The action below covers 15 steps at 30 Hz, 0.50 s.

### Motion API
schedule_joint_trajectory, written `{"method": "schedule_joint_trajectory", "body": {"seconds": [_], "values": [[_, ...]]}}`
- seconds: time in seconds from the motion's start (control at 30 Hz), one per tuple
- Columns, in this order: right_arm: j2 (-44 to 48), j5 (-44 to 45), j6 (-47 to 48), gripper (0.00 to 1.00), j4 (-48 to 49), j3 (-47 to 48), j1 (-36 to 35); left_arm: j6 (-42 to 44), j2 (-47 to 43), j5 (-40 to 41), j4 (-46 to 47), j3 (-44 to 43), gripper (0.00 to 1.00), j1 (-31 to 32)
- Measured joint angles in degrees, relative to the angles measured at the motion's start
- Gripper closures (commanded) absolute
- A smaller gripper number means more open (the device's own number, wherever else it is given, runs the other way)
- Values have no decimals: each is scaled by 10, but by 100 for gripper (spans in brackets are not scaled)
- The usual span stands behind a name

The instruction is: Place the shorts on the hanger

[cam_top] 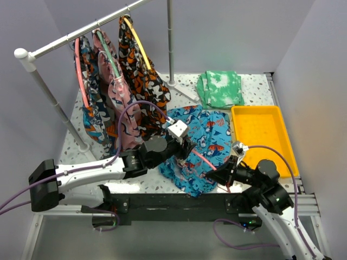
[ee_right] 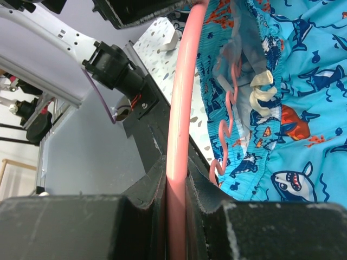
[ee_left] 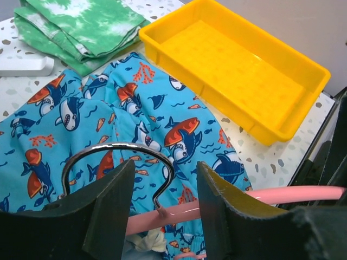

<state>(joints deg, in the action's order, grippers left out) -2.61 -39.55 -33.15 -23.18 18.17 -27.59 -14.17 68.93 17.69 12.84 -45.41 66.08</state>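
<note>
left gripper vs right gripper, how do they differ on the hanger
Left gripper is open, the metal hook of the hanger showing between its fingers; right gripper is shut on the hanger's pink arm. Left hangs over the shorts, right at their near edge. Both work the same hanger.

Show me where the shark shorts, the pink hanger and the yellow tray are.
shorts [cam_top: 209, 127]: top external view, on the printed blue fabric lying on the table.
hanger [ee_right: 180, 108]: right wrist view, on its long pink arm.
yellow tray [ee_left: 233, 70]: left wrist view, on its bare floor.
</note>
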Motion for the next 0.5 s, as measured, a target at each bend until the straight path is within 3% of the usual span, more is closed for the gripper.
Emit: {"method": "schedule_joint_trajectory", "body": {"seconds": [0.07, 0.1, 0.17, 0.2, 0.23, 0.27, 0.37, 0.5], "values": [[0, 0, 1, 100, 0, 0, 0, -3, 2, -8, 0, 3, 61, -1], [0, 0, 1, 100, -1, 0, 0, -4, 2, -11, 1, 3, 83, -2], [0, 0, 2, 100, -1, 0, 0, -8, 2, -16, 4, 3, 100, -3], [0, 0, 2, 100, -2, 0, 0, 0, 2, -15, 4, 3, 100, -4], [-1, 0, 0, 94, 0, 1, 0, 2, 3, -17, 1, 3, 100, -6], [-5, 2, 0, 76, -2, 1, 0, 5, 4, -20, -2, 3, 100, -7], [-27, 25, 2, 52, -18, 15, -1, 7, 4, -15, -13, 3, 100, -8], [-53, 110, -1, 34, -76, 79, -1, 8, -2, -12, -16, 6, 100, -8]]}}
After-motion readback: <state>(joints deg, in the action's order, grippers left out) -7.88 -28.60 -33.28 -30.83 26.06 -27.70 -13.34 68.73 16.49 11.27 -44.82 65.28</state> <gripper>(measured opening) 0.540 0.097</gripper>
